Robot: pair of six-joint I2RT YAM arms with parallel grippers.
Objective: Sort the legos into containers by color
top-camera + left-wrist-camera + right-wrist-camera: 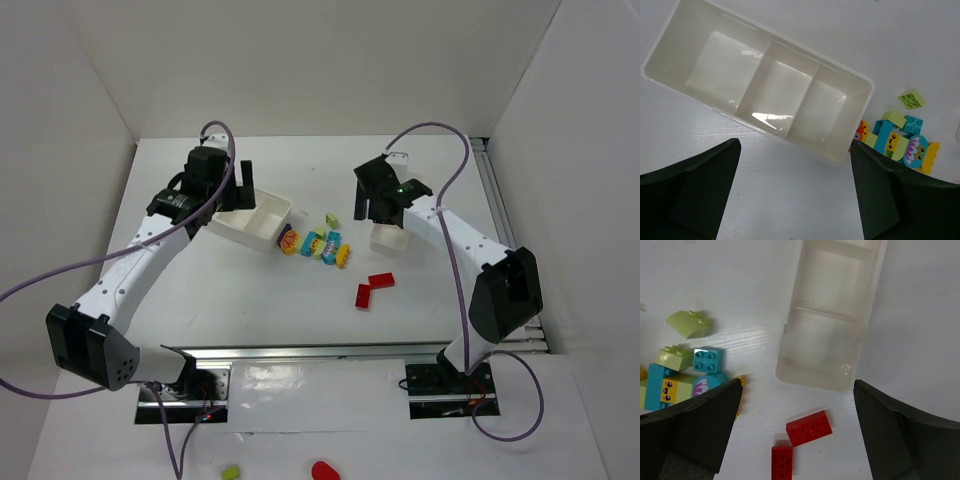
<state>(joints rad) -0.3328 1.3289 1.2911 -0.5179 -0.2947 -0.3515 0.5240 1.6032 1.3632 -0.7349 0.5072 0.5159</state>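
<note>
Looks like the very start: no sorting done, as far as can be seen.

Finds the left gripper (795,145) spread fully wide and holding nothing, hanging above the table (790,210). Has the wider tray (722,67) lying just ahead of the fingertips, its three compartments all bare. Places the mixed legos (900,142) (cyan, lime, yellow, a bit of orange, some with printed faces) just beyond the right-hand finger, touching or almost touching the tray's corner; cannot tell which. Puts a lone lime brick (912,98) a little further ahead of that huddle, apart from it.

Finds the right gripper (797,385) likewise opened to the full and empty. Has the narrower tray (827,335) directly ahead of it, the visible compartments bare too. Shows two red bricks (809,427) between the fingers, right under the opening, corner to corner on the table and just short of the tray. Sets the same mixed huddle off by this gripper's left-hand finger.

Leaves everything to do, by this reckoning: every brick on the table, none lifted, no colour yet given a compartment. Suggests the red pair as the handiest first pick for the right arm. Marks the huddle as the fiddlier job, since packed bricks may need teasing apart.
</note>
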